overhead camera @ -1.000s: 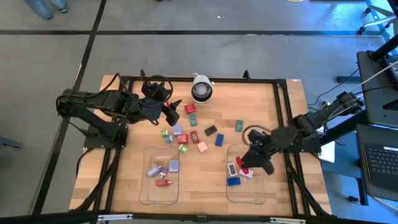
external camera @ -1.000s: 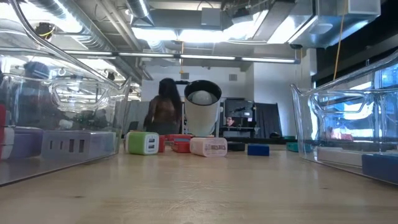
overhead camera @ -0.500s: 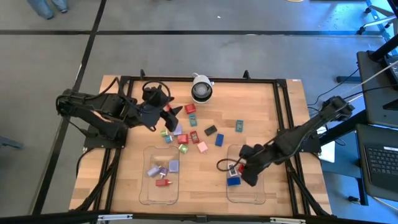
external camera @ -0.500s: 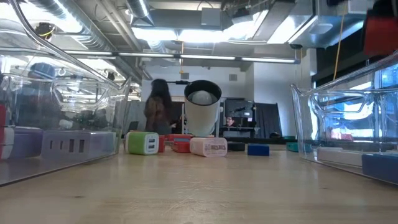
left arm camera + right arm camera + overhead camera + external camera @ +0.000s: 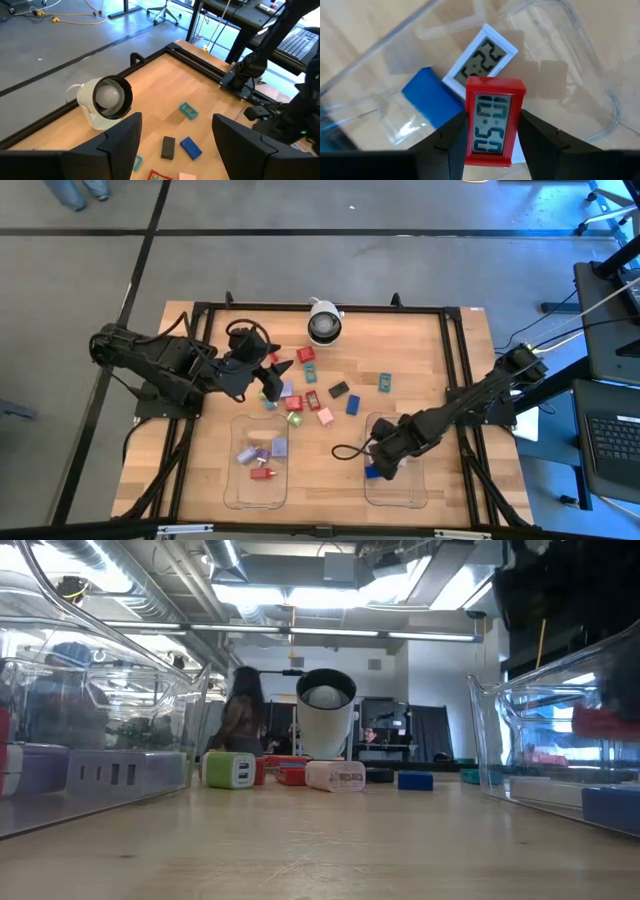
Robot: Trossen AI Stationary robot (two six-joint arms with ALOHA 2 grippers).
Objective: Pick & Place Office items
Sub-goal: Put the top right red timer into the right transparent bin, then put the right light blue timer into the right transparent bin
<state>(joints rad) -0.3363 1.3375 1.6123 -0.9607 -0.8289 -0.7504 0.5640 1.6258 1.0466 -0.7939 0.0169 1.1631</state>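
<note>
Small office items lie mid-table: a red block [image 5: 306,354], a teal one [image 5: 383,381], a black one [image 5: 339,390], a blue one [image 5: 352,405] and others. My left gripper [image 5: 271,383] hovers open over their left part, with nothing between its fingers [image 5: 122,137]. My right gripper [image 5: 377,463] points down into the right clear tray [image 5: 402,496], shut on a small red clock [image 5: 495,122]. A white clock [image 5: 482,55] and a blue block [image 5: 430,102] lie on that tray's floor below it. My right gripper pinches the red clock by its two long sides [image 5: 469,125] between its two fingers, coming from above and pointing down. The clock's display faces up toward the wrist. In the low view the clock [image 5: 605,722] hangs inside the tray, clear of its floor.
The left clear tray [image 5: 236,492] holds lilac and red items. A round white-and-black camera dome [image 5: 322,325] stands at the table's far edge. A black frame runs round the table. A person shows in the room beyond, in the low view.
My right gripper has sunk into the right tray with the red clock, shifting toward the near edge and tipping from slanted to pointing nearly straight down. My left gripper has swung a little toward the near edge over the scattered items, still open.
</note>
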